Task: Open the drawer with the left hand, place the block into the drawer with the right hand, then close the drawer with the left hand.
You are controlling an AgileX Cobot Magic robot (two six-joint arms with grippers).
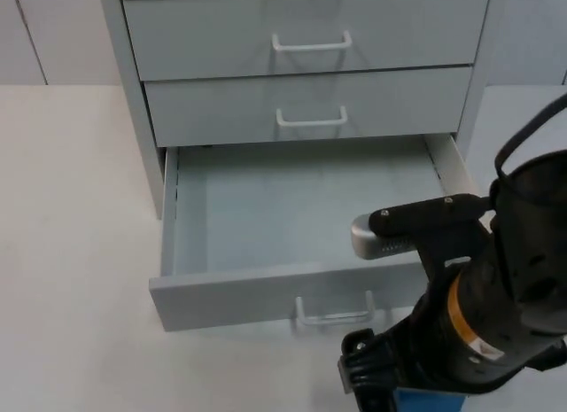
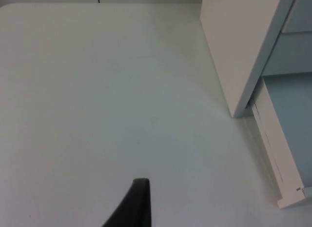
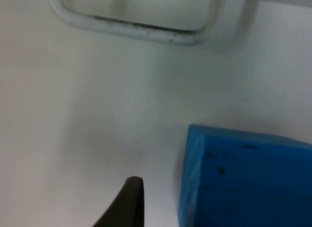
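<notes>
The right gripper's [image 1: 376, 396] jaws hang low at the bench's [image 1: 71, 252] front edge, just before the open drawer [image 1: 266, 217]; they stand open. The block [image 3: 248, 180], blue, lies on the bench just beside the right fingertip [image 3: 127, 202], close in front of the drawer's handle [image 3: 136, 27], outside the drawer. The drawer, the lowest in the cabinet [image 1: 301, 66], is pulled out. The left gripper's fingertip [image 2: 134, 205] hovers over bare bench off the cabinet's left side, near the drawer's side rail [image 2: 273, 154]; its jaws are open too.
</notes>
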